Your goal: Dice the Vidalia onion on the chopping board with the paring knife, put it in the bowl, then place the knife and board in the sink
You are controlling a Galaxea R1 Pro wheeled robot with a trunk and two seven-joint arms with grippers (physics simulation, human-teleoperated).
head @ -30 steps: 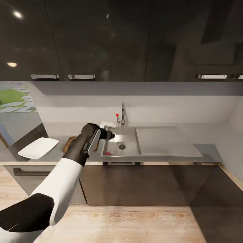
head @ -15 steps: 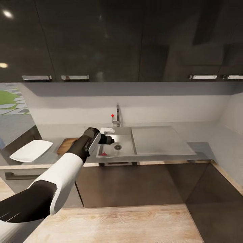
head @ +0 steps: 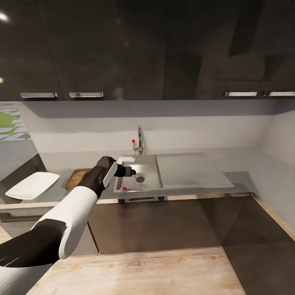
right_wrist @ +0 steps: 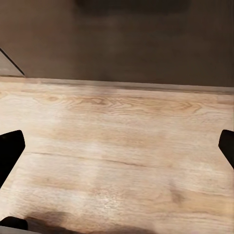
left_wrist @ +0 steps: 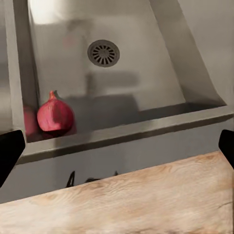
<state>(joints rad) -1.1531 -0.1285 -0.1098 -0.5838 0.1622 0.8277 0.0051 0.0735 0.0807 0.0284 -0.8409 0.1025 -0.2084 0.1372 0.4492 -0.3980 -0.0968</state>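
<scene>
The onion (left_wrist: 54, 116) sits in the near corner of the sink (head: 149, 186), stem tip up, below the empty, spread-fingered left gripper (head: 130, 172).

Home kitchen, glossy dark cabinets (head: 123, 49), grey countertop (head: 241, 172), steel sink (head: 180, 174) (chrome tap (head: 139, 141)), wood floor (head: 135, 272)

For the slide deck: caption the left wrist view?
Open left end effector looks into shiny grey sink, red onion by its wall.

Open sink (head: 149, 185) basin above the onion (left_wrist: 55, 116), front wall close beside it.
</scene>
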